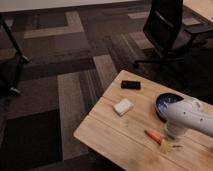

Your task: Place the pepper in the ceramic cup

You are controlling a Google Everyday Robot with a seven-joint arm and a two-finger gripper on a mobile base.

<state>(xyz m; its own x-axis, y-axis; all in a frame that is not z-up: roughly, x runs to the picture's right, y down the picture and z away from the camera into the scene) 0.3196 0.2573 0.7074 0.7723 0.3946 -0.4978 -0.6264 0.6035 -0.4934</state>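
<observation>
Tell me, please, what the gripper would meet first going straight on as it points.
Likely the pepper, or the wooden table right beside it: the gripper points down over one end of the pepper. Depth is unclear.
</observation>
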